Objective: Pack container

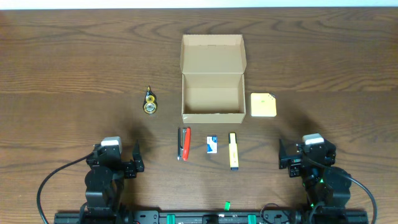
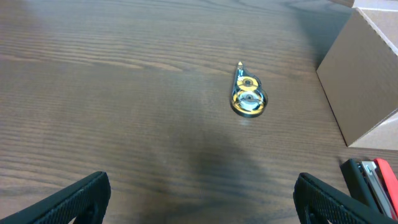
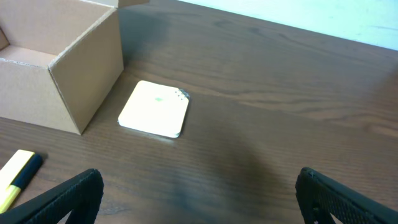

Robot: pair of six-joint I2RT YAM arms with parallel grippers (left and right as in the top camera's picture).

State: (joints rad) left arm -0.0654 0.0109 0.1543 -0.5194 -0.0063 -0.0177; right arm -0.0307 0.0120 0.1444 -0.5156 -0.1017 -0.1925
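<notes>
The tan cardboard container [image 1: 212, 78] stands open and empty at the table's middle, its flap lid laid back; it also shows in the left wrist view [image 2: 367, 81] and the right wrist view [image 3: 59, 68]. A yellow-black tape dispenser [image 1: 150, 101] [image 2: 248, 98] lies to its left. A red-black stapler [image 1: 184, 143] [image 2: 370, 177], a small blue-white box [image 1: 211, 145] and a yellow highlighter [image 1: 233, 150] [image 3: 17, 174] lie in front of it. A pale-yellow square pad [image 1: 263, 104] [image 3: 155, 109] lies to its right. My left gripper [image 1: 127, 163] [image 2: 200, 199] and right gripper [image 1: 292, 158] [image 3: 198, 196] are open and empty near the front edge.
Black cables loop beside both arm bases at the front edge. A small green object [image 1: 227, 203] lies by the front rail. The table's far edge [image 3: 280, 31] shows against a pale wall in the right wrist view.
</notes>
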